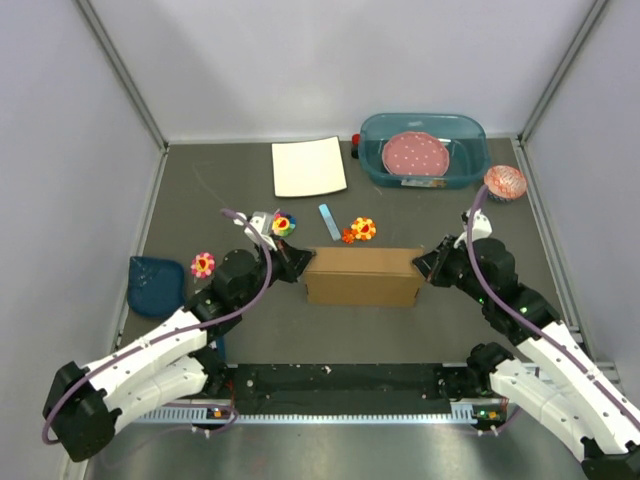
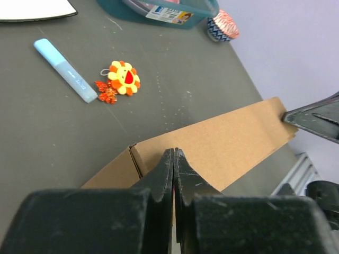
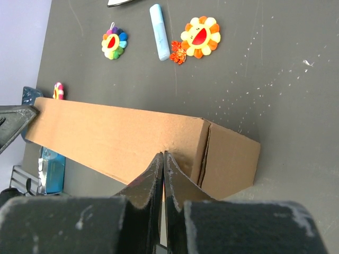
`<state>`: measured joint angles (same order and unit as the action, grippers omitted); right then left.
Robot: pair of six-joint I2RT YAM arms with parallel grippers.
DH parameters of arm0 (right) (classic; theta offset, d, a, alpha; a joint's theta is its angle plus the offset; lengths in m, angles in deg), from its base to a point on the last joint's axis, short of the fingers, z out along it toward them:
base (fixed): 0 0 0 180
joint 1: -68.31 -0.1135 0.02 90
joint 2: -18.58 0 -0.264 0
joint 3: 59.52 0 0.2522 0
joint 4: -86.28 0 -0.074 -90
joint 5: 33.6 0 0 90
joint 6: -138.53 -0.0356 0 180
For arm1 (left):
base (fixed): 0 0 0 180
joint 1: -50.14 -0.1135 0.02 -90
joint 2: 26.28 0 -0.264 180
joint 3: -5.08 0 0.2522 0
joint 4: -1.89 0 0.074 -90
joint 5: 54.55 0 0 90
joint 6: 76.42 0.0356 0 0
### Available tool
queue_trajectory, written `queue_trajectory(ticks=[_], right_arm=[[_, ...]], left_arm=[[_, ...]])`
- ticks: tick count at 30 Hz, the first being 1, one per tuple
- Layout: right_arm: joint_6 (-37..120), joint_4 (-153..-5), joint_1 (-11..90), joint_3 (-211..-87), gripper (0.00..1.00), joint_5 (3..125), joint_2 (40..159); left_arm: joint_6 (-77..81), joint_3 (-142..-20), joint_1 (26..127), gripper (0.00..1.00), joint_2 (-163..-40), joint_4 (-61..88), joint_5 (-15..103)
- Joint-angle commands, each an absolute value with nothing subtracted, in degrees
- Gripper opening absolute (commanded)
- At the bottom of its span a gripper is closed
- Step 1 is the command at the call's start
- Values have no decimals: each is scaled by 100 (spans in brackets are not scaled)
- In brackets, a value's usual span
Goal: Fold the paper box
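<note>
On the dark grey worktop point(image 1: 420, 215), the plain brown corrugated cardboard box point(image 1: 362, 276) sits centre and looks folded closed. Left claw point(image 1: 302, 263) and right claw point(image 1: 419, 266): jaws together, tips against opposite box ends. We should push evenly inward so it doesn't skid or buckle.

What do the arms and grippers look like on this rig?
Left arm and right arm: white rounded link shells with black joint housings. A purple cable loops outside the left arm, and a paler lilac-grey cable runs along the right arm. Left gripper and right gripper: matte black, two flat fingers tapering to a point, edges scuffed pale. No readable markings.
</note>
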<state>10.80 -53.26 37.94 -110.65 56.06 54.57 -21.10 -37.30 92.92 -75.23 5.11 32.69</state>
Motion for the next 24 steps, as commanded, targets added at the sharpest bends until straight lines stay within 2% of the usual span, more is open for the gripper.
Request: queue_trajectory(ticks=[1,9,13,17,24], right_arm=[[1179,-4753,3746,-11072,0,5623,5514],[1320,-5068,3746,-11950,0,6060,5585],[1224,-5605,3746,-11917,0,6299,5602],[1083,-5623,3755,-11443,0,6300,5769],[468,-6018,3773,-9861,0,6518,5848]], left_arm=[[-2518,-3040,9075,0,-7664,344,3852],[-2448,-3101,9022,0,-7568,361,3774],[-2553,-2916,9013,0,-7366,133,3774],[-2589,-2828,9013,0,-7277,220,3721],[-2764,-2266,9013,0,-7497,80,3852]])
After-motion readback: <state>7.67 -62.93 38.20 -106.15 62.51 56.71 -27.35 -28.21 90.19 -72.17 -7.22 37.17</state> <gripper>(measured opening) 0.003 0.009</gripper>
